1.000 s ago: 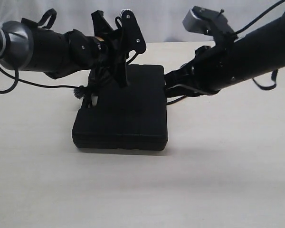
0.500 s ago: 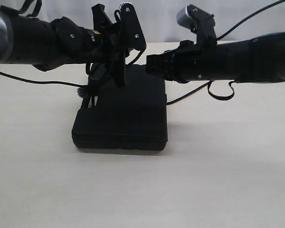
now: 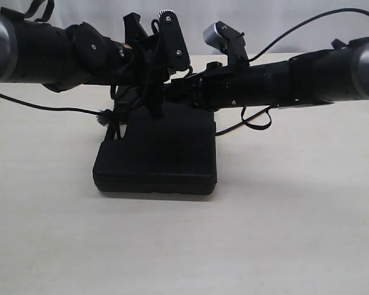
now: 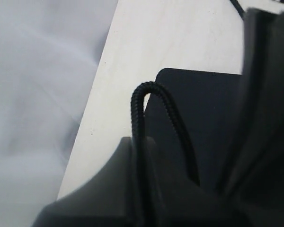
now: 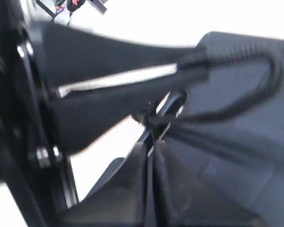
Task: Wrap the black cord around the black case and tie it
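Black case (image 3: 157, 157) at frame centre is showing matt black plastic with faint ribbing, and black cord (image 4: 138, 113) is showing a rough, braided, matt fibre. Table (image 3: 295, 233) across the lower frame is looking pale, smooth and matt, like light wood laminate. Arm shells (image 3: 49, 52) at upper left are looking hard, smooth and black, and camera housing (image 3: 216, 34) at upper middle is showing semi-gloss silver-grey.

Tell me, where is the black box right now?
In the exterior view, the black case lies flat on the pale table, a little left of the middle, right under where the left arm and right arm meet.
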Robot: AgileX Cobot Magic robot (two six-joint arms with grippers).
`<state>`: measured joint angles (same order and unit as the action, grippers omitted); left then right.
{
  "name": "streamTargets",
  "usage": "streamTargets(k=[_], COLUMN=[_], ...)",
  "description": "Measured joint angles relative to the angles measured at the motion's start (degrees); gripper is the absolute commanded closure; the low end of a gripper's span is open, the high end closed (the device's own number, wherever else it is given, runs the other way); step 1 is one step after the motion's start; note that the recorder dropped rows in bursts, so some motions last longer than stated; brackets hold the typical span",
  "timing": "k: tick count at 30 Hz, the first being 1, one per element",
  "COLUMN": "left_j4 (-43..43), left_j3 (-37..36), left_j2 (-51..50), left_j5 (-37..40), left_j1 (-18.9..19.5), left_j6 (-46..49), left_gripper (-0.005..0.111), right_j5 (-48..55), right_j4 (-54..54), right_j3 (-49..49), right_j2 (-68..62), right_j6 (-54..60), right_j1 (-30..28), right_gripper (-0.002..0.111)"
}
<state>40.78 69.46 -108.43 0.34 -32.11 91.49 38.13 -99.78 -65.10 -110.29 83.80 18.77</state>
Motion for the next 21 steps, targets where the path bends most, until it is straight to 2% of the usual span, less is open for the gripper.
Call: streamTargets(k=[11, 21], left_j4=[0.0, 0.0], left_j3=[0.0, 0.0], left_j2=[0.0, 0.3], left_j5=[0.6, 0.8], left_j1=[-1.9, -2.1], left_j6=[0.0, 0.0], left_gripper=[0.107, 0.107], right_j5=[-8.9, -10.4], right_j4=[0.0, 0.0], right_j3=[-2.0, -2.0], right_j2=[-3.1, -5.8], right_j6=[0.9, 1.6], right_j1=[0.0, 0.0], right_gripper=[0.104, 0.104])
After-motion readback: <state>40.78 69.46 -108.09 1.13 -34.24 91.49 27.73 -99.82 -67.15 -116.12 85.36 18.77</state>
